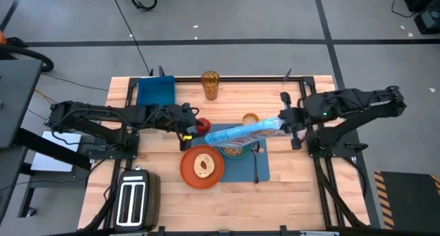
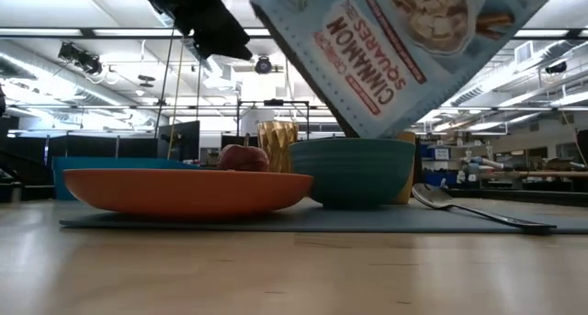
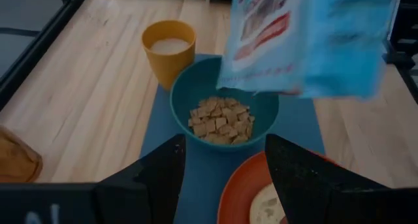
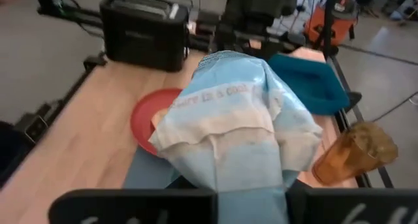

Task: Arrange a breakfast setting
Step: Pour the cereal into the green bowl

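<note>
1. The light-blue cereal bag (image 2: pixel 404 49), seen upside down in the low view, reads "CINNAMON SQUARES" in red on a white panel.
2. Smaller print beside it stays illegible.

One camera hangs above me, looking straight down on the whole bench (image 1: pixel 289 188) and both my arms. Another sits at bench-top height, close against the orange plate (image 2: pixel 188 191) and teal bowl (image 2: pixel 354 171), facing the room behind. My left wrist camera looks down closely into that bowl; my right wrist camera looks across the bench over the cereal bag (image 4: pixel 235 129). All four share the plate.
</note>
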Robot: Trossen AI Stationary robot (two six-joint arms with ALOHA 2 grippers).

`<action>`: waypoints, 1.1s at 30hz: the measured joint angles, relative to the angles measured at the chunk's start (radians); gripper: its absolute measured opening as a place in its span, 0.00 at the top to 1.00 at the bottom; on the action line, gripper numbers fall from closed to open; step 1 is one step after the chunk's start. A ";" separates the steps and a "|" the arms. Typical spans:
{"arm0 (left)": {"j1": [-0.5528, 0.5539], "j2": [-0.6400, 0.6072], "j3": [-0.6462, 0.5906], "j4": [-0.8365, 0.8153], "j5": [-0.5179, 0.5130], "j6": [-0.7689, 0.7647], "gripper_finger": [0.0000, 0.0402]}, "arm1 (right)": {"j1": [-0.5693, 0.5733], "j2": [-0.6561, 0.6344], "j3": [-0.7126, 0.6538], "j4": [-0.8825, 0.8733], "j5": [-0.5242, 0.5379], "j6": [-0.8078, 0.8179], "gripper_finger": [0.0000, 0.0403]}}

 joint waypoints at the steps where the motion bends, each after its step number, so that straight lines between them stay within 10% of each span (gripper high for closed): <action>1: 0.000 -0.006 0.000 -0.012 0.000 0.000 0.45 | -0.009 0.019 0.019 -0.018 -0.005 -0.007 0.94; 33: -0.001 -0.127 -0.001 -0.108 0.000 -0.008 0.45 | -0.109 0.287 0.291 -0.184 -0.157 -0.135 0.94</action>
